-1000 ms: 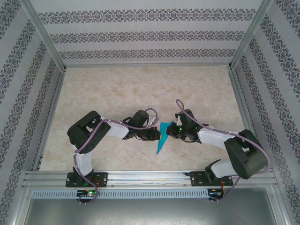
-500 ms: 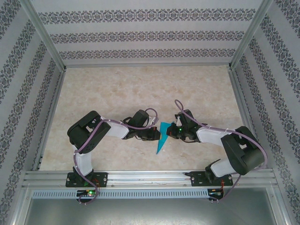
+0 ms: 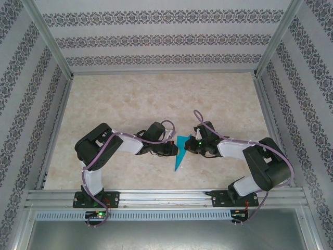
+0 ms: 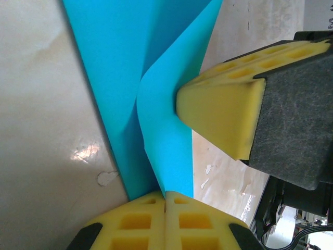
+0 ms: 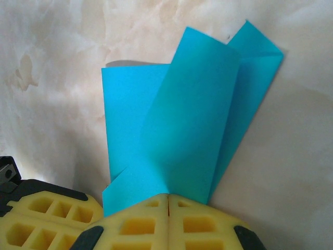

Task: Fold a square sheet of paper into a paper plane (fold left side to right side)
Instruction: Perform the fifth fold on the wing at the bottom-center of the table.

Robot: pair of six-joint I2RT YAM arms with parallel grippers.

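— Where's the paper plane [image 3: 179, 156] sitting?
— Down on the surface [image 3: 130, 99], midway between my claws, tip pointing toward the near edge. I see my left claw [image 4: 165, 205] clamped tight on one edge. My right claw [image 5: 167, 205] is fully closed as well, pinching a lifted flap.

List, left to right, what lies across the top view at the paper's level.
left arm → left tool → plane → right tool → right arm
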